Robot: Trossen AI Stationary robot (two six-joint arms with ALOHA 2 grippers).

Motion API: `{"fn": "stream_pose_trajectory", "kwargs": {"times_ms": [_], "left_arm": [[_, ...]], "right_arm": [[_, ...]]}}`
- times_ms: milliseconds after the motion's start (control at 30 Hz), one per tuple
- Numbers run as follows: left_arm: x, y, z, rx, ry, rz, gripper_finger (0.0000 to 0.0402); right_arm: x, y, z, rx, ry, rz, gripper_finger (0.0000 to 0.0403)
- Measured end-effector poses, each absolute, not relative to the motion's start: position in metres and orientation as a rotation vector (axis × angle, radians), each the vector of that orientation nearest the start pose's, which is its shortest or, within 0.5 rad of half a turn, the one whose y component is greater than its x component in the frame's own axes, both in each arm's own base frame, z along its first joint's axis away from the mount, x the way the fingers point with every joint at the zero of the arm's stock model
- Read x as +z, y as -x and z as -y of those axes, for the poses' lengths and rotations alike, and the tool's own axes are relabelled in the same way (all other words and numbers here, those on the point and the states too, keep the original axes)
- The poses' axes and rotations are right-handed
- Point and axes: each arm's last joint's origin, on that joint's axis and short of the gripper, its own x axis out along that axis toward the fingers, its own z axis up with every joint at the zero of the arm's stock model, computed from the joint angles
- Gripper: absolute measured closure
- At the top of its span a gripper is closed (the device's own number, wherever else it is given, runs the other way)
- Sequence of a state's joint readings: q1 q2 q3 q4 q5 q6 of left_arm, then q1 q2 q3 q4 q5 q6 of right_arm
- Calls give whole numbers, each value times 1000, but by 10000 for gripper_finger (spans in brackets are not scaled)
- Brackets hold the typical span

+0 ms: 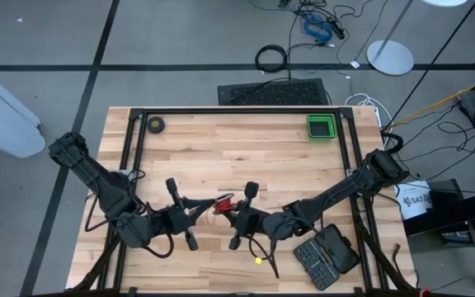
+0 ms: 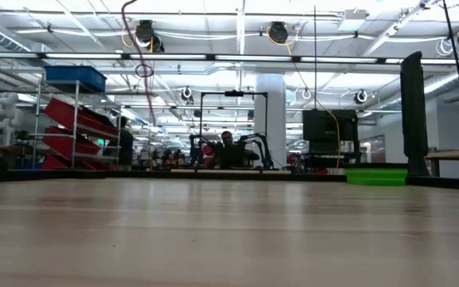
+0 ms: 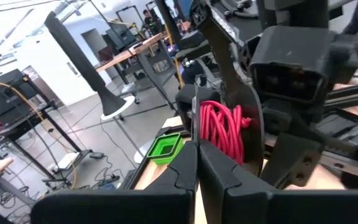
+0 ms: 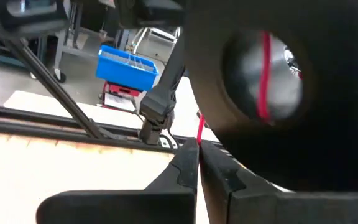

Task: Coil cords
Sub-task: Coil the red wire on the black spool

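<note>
The cords (image 1: 223,200) are a small bunch of red wire loops held in the air above the middle of the table, between my two grippers. In the left wrist view the red loops (image 3: 222,132) are wound on a dark spool. My left gripper (image 1: 212,207) comes from the table's left and is shut (image 3: 197,155) on the rim of the spool. My right gripper (image 1: 230,209) comes from the right and is shut (image 4: 198,147) on a red strand. A blurred dark round shape with a pale middle (image 4: 266,68) fills the right wrist view. My left gripper is shut with its fingertips close beside the red loops. The thin dark edge of the spool rises from between the tips. The fingers lie level, coming from the table's left. The cords are clear of the table. My right gripper pinches a single red strand (image 4: 199,129) between its two fingertips. The fingers lie level, coming from the table's right. The strand runs up from the tips and shows again across the pale middle of the blurred round shape.
A green tray (image 1: 321,126) stands at the far right of the table, and a small dark tape roll (image 1: 155,124) at the far left. A black ribbed case (image 1: 326,256) and a small yellow piece (image 1: 258,261) lie near the front. A black cable loop (image 1: 271,58) lies on the floor.
</note>
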State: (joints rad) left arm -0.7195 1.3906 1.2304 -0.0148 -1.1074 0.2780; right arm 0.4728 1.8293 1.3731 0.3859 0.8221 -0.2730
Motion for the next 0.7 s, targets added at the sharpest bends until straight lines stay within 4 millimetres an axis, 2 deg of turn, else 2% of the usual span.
{"fn": "stream_pose_trajectory", "kwargs": {"times_ms": [433,700], "left_arm": [[375,-235,185,336,-434,-150,393],[371,-228,193,292,-555,-182,393]], "right_arm": [[295,-383,-171,-376,349,-152,403],[294,-382,-171,-373,363,-170,403]]}}
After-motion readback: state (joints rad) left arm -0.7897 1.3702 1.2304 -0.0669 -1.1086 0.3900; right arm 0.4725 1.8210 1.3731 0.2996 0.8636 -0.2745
